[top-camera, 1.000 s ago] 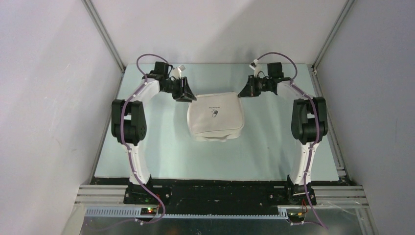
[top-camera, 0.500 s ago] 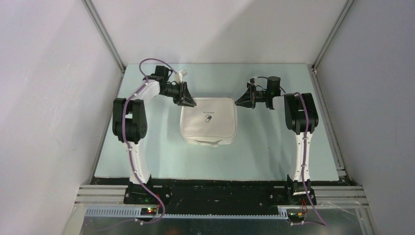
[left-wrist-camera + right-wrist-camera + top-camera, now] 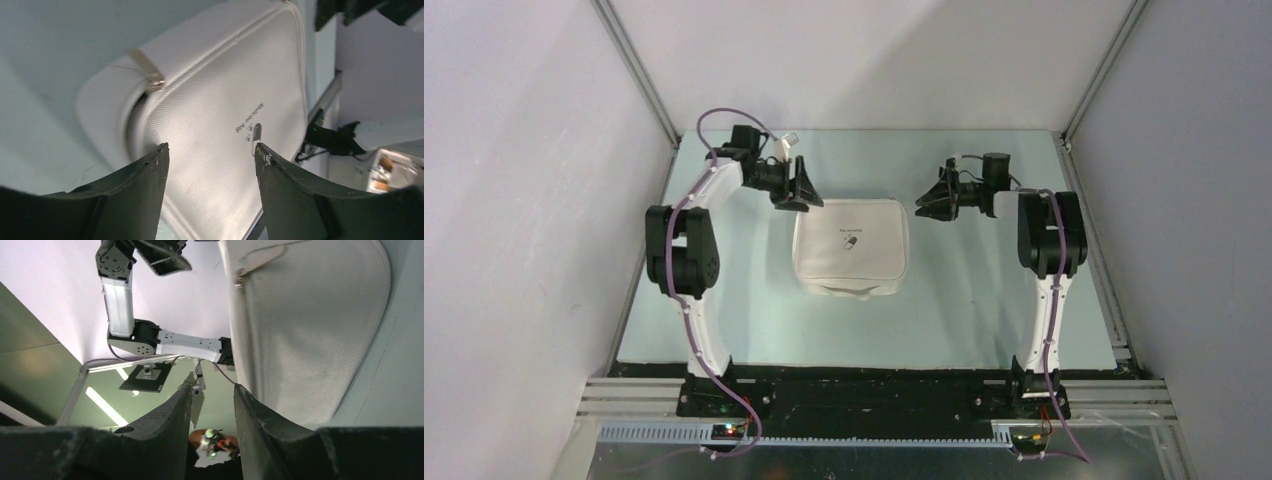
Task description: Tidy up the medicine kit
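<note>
White fabric medicine kit [image 3: 851, 248] lies flat near the middle of the pale worktop [image 3: 724, 300], lid down, with its small dark pill logo [image 3: 849, 240] facing up. The left jaws hang at the kit's 10 o'clock corner, spread, with nothing between them; I cannot tell whether they touch the case. A metal zip pull [image 3: 148, 76] lies on the seam at that corner. The right jaws sit at the kit's 2 o'clock, just off its corner, parted and empty, pointing toward the case.
</note>
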Tool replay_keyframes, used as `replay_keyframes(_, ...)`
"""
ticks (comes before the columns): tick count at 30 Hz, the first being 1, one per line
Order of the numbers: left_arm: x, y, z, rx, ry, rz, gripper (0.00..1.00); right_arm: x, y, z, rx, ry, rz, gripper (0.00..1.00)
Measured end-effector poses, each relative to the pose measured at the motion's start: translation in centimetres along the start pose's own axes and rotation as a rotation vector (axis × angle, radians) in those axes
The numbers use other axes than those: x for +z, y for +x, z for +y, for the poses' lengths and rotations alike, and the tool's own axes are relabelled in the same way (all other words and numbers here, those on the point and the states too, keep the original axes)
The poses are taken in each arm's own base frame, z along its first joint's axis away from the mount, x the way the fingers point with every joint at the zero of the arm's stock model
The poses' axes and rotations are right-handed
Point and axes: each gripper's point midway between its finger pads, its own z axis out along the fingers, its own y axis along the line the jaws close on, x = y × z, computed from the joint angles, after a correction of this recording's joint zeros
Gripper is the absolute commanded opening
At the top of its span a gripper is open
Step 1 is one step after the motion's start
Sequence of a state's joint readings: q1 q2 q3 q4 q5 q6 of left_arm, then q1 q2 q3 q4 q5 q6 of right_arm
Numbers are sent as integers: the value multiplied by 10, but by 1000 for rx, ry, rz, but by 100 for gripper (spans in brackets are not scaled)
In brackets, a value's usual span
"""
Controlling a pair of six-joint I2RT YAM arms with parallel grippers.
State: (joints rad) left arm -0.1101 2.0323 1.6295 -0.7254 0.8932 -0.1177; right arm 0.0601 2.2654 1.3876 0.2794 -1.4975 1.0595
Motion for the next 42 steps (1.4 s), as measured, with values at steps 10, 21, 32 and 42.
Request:
replay_keyframes(10, -67, -36, 26, 125, -315, -171, 68, -26, -19, 61, -458, 232, -204, 48)
replay_keyframes(21, -57, -18, 24, 195, -401, -119, 66, 4, -31, 37, -862, 634, -79, 58)
replay_keyframes(32, -12, 6, 46, 80, -281, 6, 37, 31, -23, -25, -793, 649, 71, 41)
replay_keyframes(42, 20, -42, 49, 79, -165, 10, 16, 14, 17, -33, -751, 675, 85, 26)
